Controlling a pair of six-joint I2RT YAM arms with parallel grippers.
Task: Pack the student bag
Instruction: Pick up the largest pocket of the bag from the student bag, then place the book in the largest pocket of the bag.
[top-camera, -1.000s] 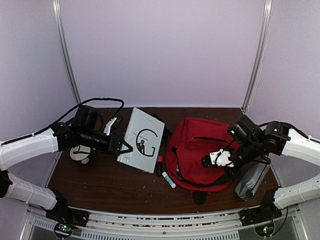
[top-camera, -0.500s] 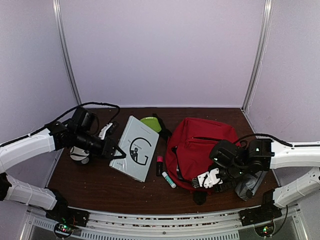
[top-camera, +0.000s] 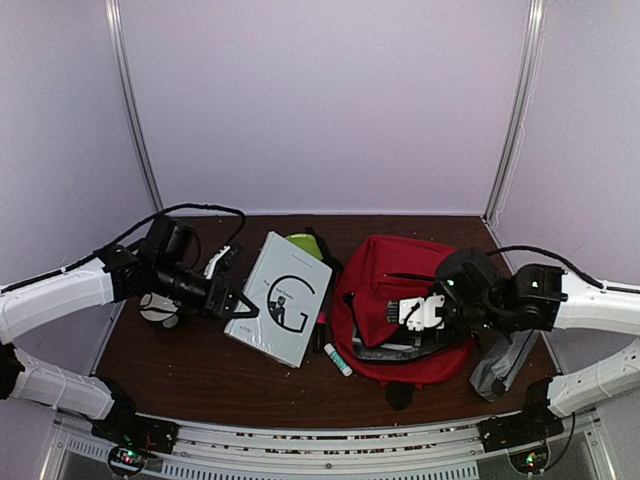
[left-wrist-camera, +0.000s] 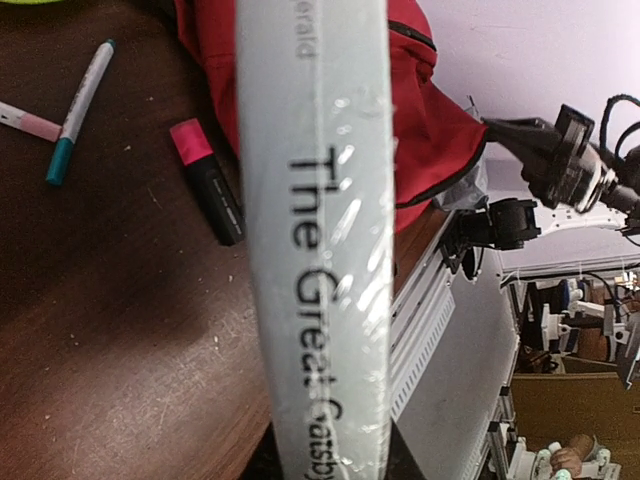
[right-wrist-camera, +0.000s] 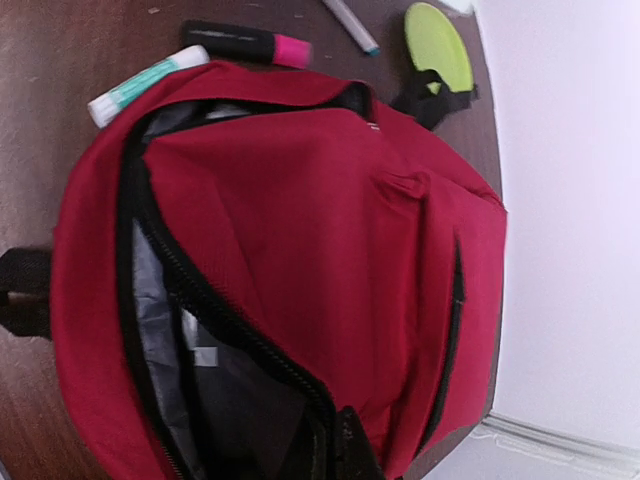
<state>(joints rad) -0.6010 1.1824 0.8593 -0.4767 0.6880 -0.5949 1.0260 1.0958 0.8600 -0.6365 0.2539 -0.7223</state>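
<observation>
Two pens (left-wrist-camera: 76, 112), hidden overhead by the Gatsby book (top-camera: 283, 300) that the left tool (top-camera: 238, 308) pinches, show wrist-side, while the right tool (top-camera: 412, 322) pinches the student bag (top-camera: 395, 270) at its zipper edge.

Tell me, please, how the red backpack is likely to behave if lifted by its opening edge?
The student bag is soft, creased fabric, so it will probably sag and fold rather than hold its shape. Its grey-lined inside looks nearly empty, so it is likely light and may slide on the table when the book is pushed in.
</observation>
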